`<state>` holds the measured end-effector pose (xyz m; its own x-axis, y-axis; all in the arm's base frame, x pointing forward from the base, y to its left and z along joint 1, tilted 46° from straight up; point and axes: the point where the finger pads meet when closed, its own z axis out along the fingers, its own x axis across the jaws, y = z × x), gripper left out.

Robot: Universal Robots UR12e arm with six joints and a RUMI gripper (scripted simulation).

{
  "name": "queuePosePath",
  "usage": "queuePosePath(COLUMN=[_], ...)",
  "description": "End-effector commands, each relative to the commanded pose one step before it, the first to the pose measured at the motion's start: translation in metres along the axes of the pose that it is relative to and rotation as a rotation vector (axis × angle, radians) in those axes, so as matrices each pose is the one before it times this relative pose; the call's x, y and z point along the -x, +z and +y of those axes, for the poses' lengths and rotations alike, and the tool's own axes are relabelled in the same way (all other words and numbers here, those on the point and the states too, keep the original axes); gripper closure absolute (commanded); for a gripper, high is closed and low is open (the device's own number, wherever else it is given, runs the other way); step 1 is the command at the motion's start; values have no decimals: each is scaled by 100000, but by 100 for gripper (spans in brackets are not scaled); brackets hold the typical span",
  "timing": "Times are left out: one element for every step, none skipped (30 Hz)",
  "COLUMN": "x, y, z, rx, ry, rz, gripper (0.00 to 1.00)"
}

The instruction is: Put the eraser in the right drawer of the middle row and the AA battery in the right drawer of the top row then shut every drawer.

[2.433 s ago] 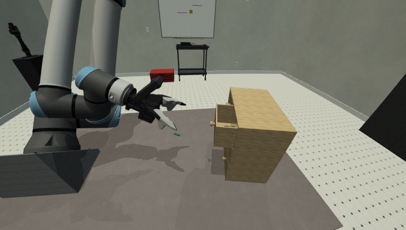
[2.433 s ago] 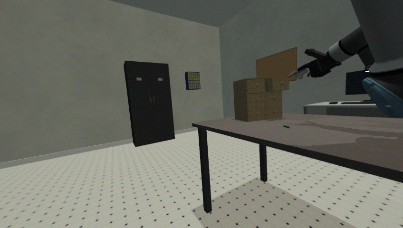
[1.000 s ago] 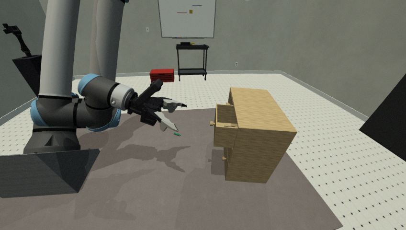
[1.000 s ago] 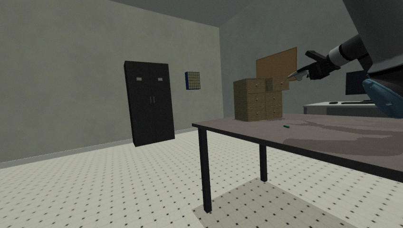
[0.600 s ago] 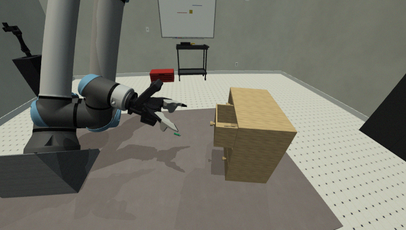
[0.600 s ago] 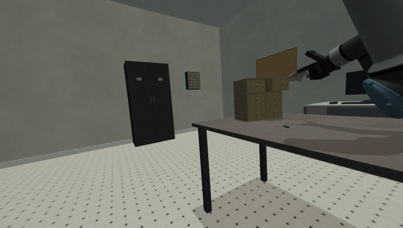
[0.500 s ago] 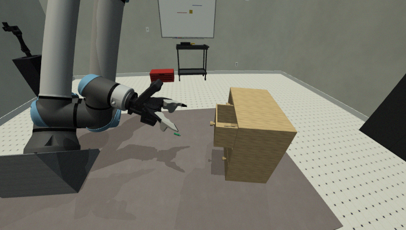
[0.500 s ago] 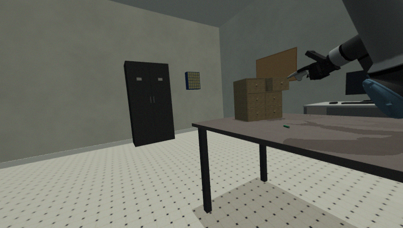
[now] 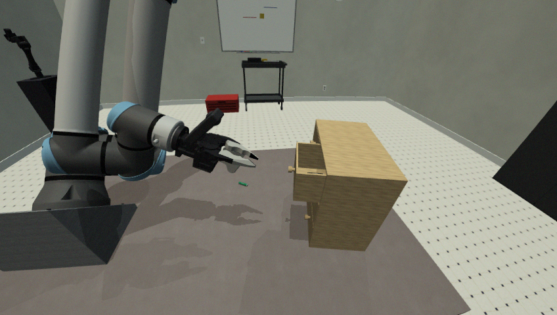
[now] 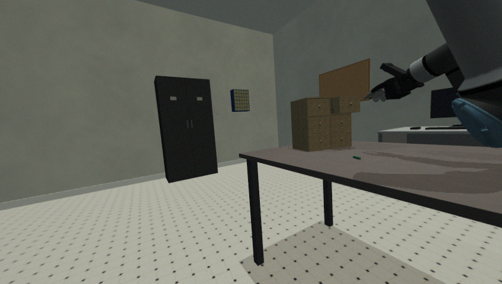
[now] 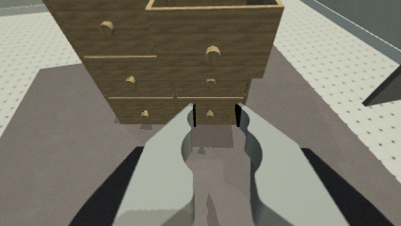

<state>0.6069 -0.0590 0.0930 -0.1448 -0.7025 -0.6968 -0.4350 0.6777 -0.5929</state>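
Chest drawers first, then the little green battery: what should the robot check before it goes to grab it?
1. Top-row right drawer is pulled out, ready for the battery: ok.
2. AA battery lies free on the table, with nothing on top of it: ok.
3. Gripper holds nothing; its fingers stand close together with a small gap: ok.
4. Chest stands upright on the table: ok.
5. Middle-row right drawer is open for the eraser: not ok, it sits flush.
6. Where the eraser is: cannot tell, no view shows it.
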Motion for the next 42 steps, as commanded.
queuePosePath(x=[-20, 0, 0, 0, 0, 0, 0, 0, 0, 0, 0, 0, 0, 0, 0, 0, 0, 0, 0, 0, 0, 0, 0, 0, 0, 0, 0, 0, 0, 0, 0, 0, 0, 0, 0, 1, 0, -1, 0, 0, 1, 0], y=[-3, 0, 0, 0, 0, 0, 0, 0, 0, 0, 0, 0, 0, 0, 0, 0, 0, 0, 0, 0, 0, 0, 2, 5, 0, 0, 9, 14, 20, 27, 35, 44, 52, 62, 71, 81, 91, 101, 111, 120, 130, 0], z=[-42, 0, 0, 0, 0, 0, 0, 0, 0, 0, 0, 0, 0, 0, 0, 0, 0, 0, 0, 0, 0, 0, 0, 0, 0, 0, 0, -1, -1, -1, -2, -2, -3, -3, -4, -4, -5, -5, -6, -6, -6, 0], rx=[-67, 0, 0, 0, 0, 0, 0, 0, 0, 0, 0, 0, 0, 0, 0, 0, 0, 0, 0, 0, 0, 0, 0, 0, 0, 0, 0, 0, 1, 1, 1, 1, 0, 0, 0, -1, -1, 2, 1, -1, -2, 0], ry=[-30, 0, 0, 0, 0, 0, 0, 0, 0, 0, 0, 0, 0, 0, 0, 0, 0, 0, 0, 0, 0, 0, 0, 0, 0, 0, 0, 0, 0, 0, 0, 0, 0, 0, 0, 0, 0, -1, 0, 0, 1, 0], rz=[16, 0, 0, 0, 0, 0, 0, 0, 0, 0, 0, 0, 0, 0, 0, 0, 0, 0, 0, 0, 0, 0, 0, 0, 0, 0, 0, 0, 0, 1, 1, 1, 1, 0, 0, 0, 0, 1, 0, -1, -2, 0], gripper=[80, 80, 80, 80, 80, 80, 80, 80, 80, 80, 80, 80, 80, 80, 80, 80, 80, 80, 80, 80, 80, 80, 80, 80, 80, 80, 80, 80, 80, 80, 80, 80, 80, 80, 80, 80, 80, 80, 80, 80, 80, 80])
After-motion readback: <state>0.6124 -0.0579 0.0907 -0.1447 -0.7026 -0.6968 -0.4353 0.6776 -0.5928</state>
